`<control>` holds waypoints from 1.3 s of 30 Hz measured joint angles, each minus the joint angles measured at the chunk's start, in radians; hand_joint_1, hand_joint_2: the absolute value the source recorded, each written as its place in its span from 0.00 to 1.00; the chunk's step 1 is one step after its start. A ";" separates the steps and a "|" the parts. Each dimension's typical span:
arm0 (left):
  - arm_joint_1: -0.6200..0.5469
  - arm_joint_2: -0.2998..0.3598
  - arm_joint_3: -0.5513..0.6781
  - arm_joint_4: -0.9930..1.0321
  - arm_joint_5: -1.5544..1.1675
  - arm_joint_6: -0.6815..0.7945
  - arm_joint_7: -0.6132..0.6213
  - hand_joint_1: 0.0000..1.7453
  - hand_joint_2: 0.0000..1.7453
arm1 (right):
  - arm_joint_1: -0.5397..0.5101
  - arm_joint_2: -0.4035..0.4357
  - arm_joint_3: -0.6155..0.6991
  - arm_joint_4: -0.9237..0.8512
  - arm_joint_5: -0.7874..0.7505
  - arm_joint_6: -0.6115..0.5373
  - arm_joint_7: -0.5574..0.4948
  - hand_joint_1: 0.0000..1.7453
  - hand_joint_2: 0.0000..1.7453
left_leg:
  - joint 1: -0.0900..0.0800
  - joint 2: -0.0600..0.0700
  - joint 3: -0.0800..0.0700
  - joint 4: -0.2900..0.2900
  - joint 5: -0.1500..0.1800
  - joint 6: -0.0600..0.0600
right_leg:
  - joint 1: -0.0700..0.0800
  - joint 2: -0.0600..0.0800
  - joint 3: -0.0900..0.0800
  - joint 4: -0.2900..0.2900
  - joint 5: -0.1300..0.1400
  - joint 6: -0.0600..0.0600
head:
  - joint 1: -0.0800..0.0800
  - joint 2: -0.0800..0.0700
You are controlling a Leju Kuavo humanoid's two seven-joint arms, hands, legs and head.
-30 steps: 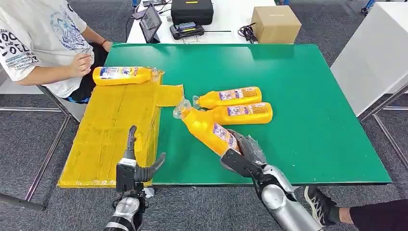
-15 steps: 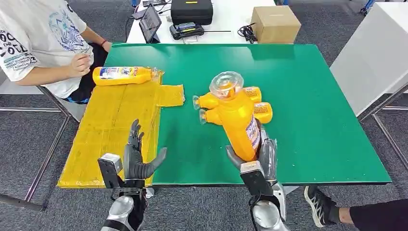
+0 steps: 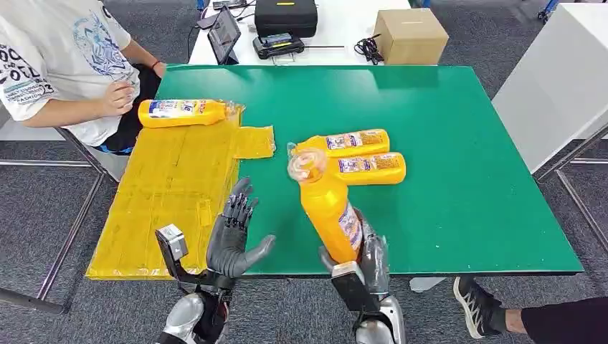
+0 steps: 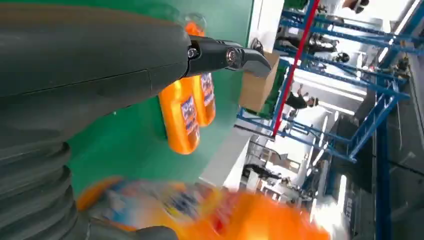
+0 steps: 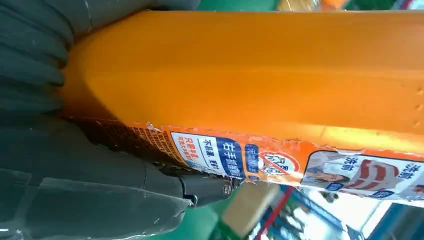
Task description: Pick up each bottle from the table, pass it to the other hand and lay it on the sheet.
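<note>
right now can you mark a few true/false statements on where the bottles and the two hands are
1. The right hand holds an orange bottle lifted off the table. True.
2. The left hand grips that bottle too. False: it is open beside it, apart from it.
3. Two bottles lie side by side on the green table. True.
4. The yellow sheet has no bottle on it. False: one bottle lies at its far end.
5. The held bottle's cap end points up. True.
</note>
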 measured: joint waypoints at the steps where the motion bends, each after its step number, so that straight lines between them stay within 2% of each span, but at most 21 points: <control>1: -0.002 0.002 -0.008 0.000 0.008 -0.011 0.010 0.00 1.00 | -0.007 0.005 0.011 0.024 0.005 0.000 0.003 1.00 1.00 | 0.000 0.000 0.000 0.000 0.000 0.000 | 0.000 0.000 0.000 0.000 0.000 0.000 | 0.000 0.000; 11: -0.012 0.014 -0.041 0.009 -0.013 -0.019 0.014 0.00 1.00 | -0.091 0.047 0.113 0.220 0.021 0.002 0.018 1.00 1.00 | 0.000 0.000 0.000 0.000 0.000 0.000 | 0.000 0.000 0.000 0.000 0.000 0.000 | 0.000 0.000; 25: -0.041 0.018 -0.042 0.059 0.024 -0.043 0.045 0.00 1.00 | -0.146 0.067 0.198 0.299 0.066 -0.001 0.008 1.00 1.00 | 0.000 0.000 0.000 0.000 0.000 0.000 | 0.000 0.000 0.000 0.000 0.000 0.000 | 0.000 0.000; 30: -0.049 0.027 -0.029 0.090 0.085 -0.099 0.061 0.00 1.00 | -0.179 0.067 0.233 0.357 0.089 0.000 0.020 1.00 1.00 | 0.000 0.000 0.000 0.000 0.000 0.000 | 0.000 0.001 0.000 0.000 0.000 0.000 | 0.000 0.000; 39: -0.051 0.040 -0.026 0.123 0.099 -0.113 0.063 0.00 1.00 | -0.201 0.067 0.249 0.407 0.084 0.001 0.018 1.00 1.00 | 0.000 0.001 0.000 0.000 0.000 0.000 | 0.000 0.001 0.000 0.000 0.000 0.000 | 0.000 0.000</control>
